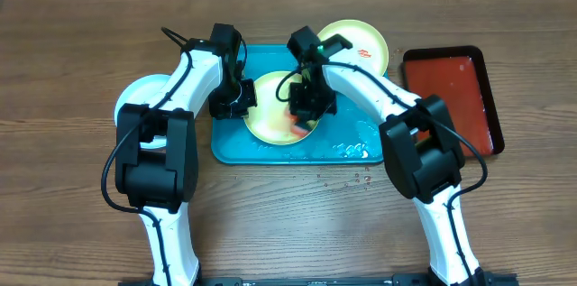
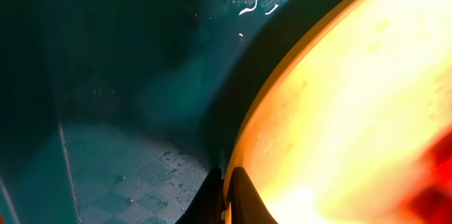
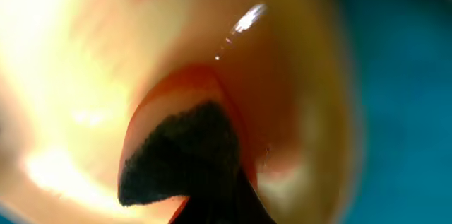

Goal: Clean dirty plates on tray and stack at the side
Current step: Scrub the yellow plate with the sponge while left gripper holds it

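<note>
The left gripper [image 2: 227, 199] is clenched on the rim of a yellow-green plate [image 1: 269, 121], which lies in the teal tray [image 1: 230, 146] on the bench [image 1: 81, 15]. The right gripper [image 1: 307, 110] hangs over the same plate, a dark pad [image 3: 180, 157] at its tip against the plate's face; I cannot tell whether it is clamped.

Two yellow-green plates [image 1: 270, 124] [image 1: 356, 41], one pale blue-white plate [image 1: 132, 96], one teal tray [image 1: 230, 143], one dark red tray [image 1: 451, 96].

A robotics lab bench, by the look; two white robot arms [image 1: 167, 96] work over a wood-grain table [image 1: 81, 24].
</note>
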`<action>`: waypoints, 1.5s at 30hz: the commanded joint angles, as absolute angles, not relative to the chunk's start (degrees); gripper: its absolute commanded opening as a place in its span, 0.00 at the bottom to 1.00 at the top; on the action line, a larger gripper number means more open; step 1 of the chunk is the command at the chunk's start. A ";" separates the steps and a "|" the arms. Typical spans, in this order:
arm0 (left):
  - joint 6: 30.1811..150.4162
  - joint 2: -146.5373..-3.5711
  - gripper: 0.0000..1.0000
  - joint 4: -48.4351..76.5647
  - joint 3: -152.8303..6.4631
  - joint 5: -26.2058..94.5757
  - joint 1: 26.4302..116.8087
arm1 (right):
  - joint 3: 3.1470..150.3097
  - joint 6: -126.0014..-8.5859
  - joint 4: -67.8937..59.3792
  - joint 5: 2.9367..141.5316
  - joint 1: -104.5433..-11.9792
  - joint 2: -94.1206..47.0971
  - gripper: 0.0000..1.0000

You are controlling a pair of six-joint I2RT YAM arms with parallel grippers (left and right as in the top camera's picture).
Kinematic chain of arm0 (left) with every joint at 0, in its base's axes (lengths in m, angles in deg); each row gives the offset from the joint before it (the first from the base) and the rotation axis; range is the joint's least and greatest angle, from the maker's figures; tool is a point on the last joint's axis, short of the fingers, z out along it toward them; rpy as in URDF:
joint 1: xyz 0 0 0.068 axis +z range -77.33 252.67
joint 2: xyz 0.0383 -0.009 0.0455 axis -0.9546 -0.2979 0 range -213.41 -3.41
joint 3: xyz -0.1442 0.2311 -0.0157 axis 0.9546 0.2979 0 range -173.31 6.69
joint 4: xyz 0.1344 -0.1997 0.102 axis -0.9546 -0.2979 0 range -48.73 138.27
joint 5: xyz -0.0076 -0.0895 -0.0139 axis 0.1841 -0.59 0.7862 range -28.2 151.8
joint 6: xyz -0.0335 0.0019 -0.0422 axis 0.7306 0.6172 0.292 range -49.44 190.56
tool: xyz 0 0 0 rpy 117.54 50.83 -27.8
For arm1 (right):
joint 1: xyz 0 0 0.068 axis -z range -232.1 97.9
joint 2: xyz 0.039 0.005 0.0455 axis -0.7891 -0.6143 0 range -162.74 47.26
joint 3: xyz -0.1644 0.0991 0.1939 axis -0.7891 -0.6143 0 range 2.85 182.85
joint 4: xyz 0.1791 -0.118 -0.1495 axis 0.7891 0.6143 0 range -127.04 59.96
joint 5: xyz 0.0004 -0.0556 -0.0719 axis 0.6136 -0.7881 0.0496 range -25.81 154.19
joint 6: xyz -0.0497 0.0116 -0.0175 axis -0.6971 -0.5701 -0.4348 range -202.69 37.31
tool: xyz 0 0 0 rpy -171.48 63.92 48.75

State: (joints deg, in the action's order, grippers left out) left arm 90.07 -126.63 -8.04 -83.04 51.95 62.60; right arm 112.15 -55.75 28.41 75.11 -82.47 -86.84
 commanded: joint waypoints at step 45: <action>89.15 -129.31 0.04 -8.48 -80.70 52.98 62.25 | 114.27 -59.99 18.77 51.00 -86.01 -88.50 0.04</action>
